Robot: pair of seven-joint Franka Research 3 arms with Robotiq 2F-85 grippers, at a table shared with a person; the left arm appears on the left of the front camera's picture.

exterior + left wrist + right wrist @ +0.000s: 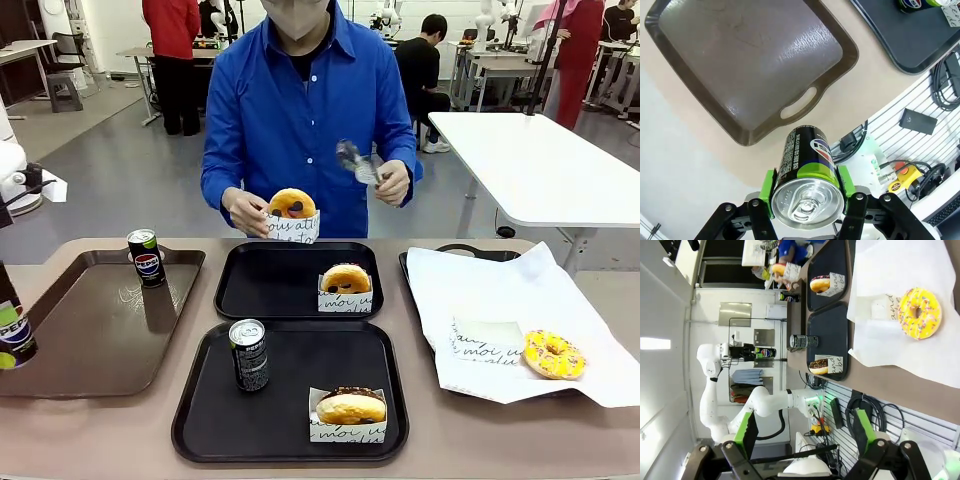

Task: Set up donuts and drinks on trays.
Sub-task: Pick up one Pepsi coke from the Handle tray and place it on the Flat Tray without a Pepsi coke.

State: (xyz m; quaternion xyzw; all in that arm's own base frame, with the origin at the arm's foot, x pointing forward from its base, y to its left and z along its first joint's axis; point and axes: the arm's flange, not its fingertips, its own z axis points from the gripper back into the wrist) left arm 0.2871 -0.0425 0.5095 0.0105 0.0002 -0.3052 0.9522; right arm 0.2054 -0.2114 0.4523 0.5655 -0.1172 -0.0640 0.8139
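Observation:
My left gripper is shut on a dark drink can with a green band, held above the table edge beside the brown tray; the same can sits at the front view's left edge. My right gripper is open and holds nothing. The near black tray carries a can and a sleeved donut. One sleeved donut sits on the far black tray. Above that tray's far rim, a person's hand holds another sleeved donut.
A second logo can stands on the brown tray. The person's other hand holds metal tongs. At the right, white paper over a tray bears a yellow-sprinkled donut and an empty sleeve.

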